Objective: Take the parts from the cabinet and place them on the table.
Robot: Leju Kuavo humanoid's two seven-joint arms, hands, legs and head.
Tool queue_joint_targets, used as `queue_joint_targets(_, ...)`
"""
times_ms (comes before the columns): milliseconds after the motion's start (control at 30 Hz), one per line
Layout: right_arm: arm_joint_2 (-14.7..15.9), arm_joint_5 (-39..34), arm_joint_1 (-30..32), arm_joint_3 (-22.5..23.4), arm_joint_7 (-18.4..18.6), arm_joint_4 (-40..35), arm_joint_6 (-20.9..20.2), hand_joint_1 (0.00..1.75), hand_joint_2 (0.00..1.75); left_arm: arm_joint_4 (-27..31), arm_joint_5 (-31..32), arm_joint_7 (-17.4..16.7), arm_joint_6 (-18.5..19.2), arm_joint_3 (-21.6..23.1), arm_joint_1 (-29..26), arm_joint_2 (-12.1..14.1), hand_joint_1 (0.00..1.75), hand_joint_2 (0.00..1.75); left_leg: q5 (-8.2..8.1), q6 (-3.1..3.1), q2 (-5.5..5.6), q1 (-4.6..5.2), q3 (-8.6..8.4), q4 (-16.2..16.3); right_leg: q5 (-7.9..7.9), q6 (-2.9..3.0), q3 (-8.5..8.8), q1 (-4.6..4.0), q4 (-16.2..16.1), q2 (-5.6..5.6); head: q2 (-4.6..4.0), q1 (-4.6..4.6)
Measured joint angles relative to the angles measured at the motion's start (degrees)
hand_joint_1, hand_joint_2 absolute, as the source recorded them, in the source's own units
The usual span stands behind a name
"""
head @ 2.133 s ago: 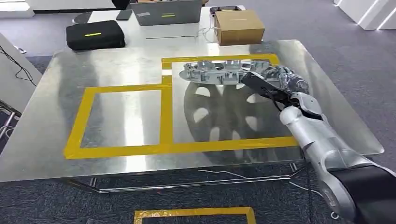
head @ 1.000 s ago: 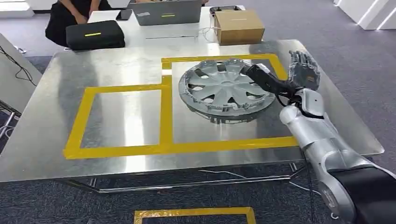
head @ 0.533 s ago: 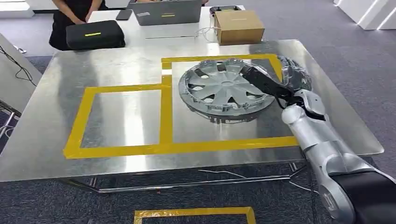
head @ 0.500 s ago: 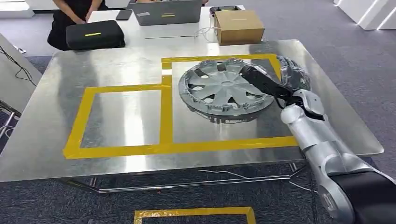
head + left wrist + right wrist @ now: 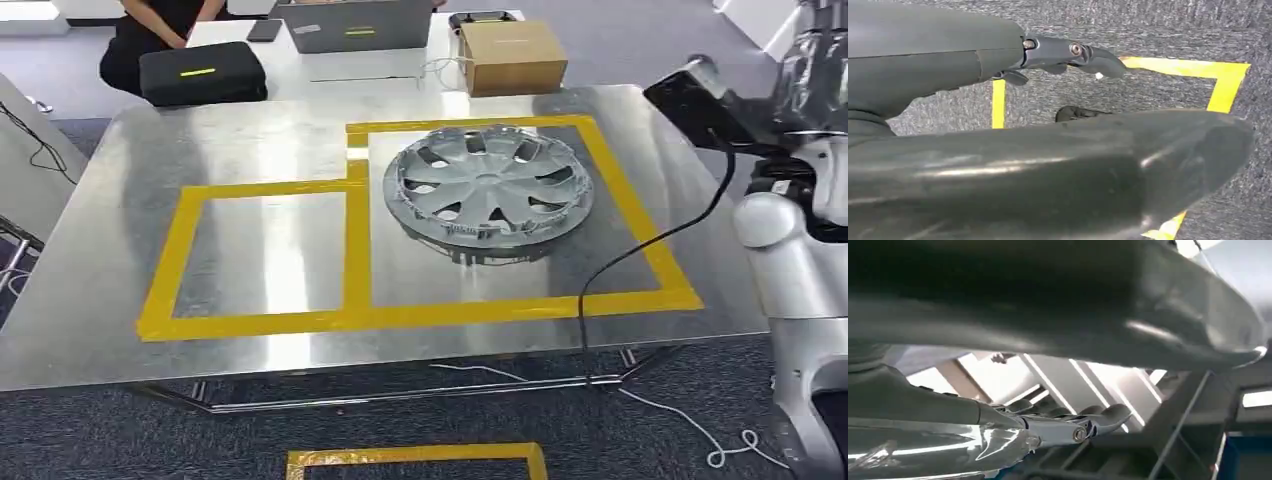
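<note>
hubcap (image 5: 488, 190) flat on worktop (image 5: 250, 250) inside the yellow tape frame (image 5: 640, 225), well off to the inner side of and below right hand (image 5: 812, 60) | right hand raised, fingers apart, empty | judged light, rigid plastic, smooth; grip rim or spoke openings

A round silver-grey plastic wheel cover (image 5: 489, 191) with petal-shaped spokes lies flat on a shiny steel table (image 5: 270, 250), face down, its clipped inner side toward the camera. Dark cut-out gaps sit between the spokes, and a ring of small clips lines its rim (the near edge shows them most clearly, above a faint reflection in the metal). It rests inside the right-hand rectangle of yellow tape (image 5: 357, 235) marked on the tabletop, in the far half of that box, close to the far strip of tape and apart from the strips on either side. Nothing touches it.
</note>
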State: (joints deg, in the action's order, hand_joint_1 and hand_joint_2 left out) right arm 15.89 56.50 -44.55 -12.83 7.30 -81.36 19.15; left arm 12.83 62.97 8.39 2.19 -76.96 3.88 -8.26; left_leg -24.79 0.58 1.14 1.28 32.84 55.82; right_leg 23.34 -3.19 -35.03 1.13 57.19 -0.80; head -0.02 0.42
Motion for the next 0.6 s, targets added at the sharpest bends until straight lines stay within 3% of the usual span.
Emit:
queue_joint_targets(200, 7.61, -0.18, 1.62, 2.60, 1.38, -8.90, 2.23, 0.00, 0.00, 0.00, -0.44, 0.07, -0.48, -0.83, -0.17, -0.24, 0.00, 0.00, 0.00, 0.05, 0.11, 0.00, -0.01, 0.01, 0.01, -0.06, 0.07, 0.00, -0.05, 0.20, 0.02, -0.09)
queue_joint_targets(400, 18.56, -8.17, 3.57, 9.86, 1.33, -17.01, -1.55, 0.00, 0.00, 0.00, -0.90, 0.24, -1.22, -1.11, -0.17, -0.52, 0.00, 0.00, -0.05, 0.12, 0.12, 0.03, -0.03, 0.03, 0.06, -0.14, 0.10, 0.02, -0.13, 0.23, 0.00, -0.04)
queue_joint_targets(500, 26.67, -15.88, 11.08, 19.12, 1.20, -22.40, -3.04, 0.00, 0.00, -0.02, -1.18, 0.22, -1.86, -1.27, -0.29, -0.83, 0.00, 0.00, -0.21, 0.36, 0.52, -0.01, -0.10, 0.04, 0.28, -0.42, 0.41, -0.03, -0.28, 0.62, 0.00, -0.02)
queue_joint_targets(600, 30.84, -21.47, 18.24, 32.14, -1.29, -26.80, -4.92, 0.00, 0.00, -0.02, -1.20, 0.22, -2.16, -1.38, -0.70, -1.09, 0.00, 0.00, -0.39, 0.31, 0.50, 0.02, -0.07, 0.03, 0.30, -0.41, 0.41, 0.01, -0.28, 0.47, 0.00, 0.00)
